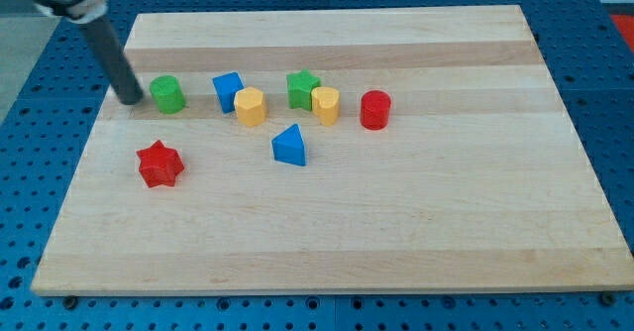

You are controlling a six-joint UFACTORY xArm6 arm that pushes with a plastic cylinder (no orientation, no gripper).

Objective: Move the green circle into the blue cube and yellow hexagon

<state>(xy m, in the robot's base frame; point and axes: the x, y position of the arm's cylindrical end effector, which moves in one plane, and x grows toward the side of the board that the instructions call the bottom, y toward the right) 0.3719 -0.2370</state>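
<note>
The green circle stands at the board's upper left. My tip is just to its left, close to it or touching; I cannot tell which. The blue cube is to the right of the green circle, with a gap between them. The yellow hexagon touches the blue cube's lower right side.
A green star and a yellow block sit together right of the hexagon. A red cylinder stands further right. A blue triangle is below the middle group. A red star lies at lower left. The wooden board ends near my tip.
</note>
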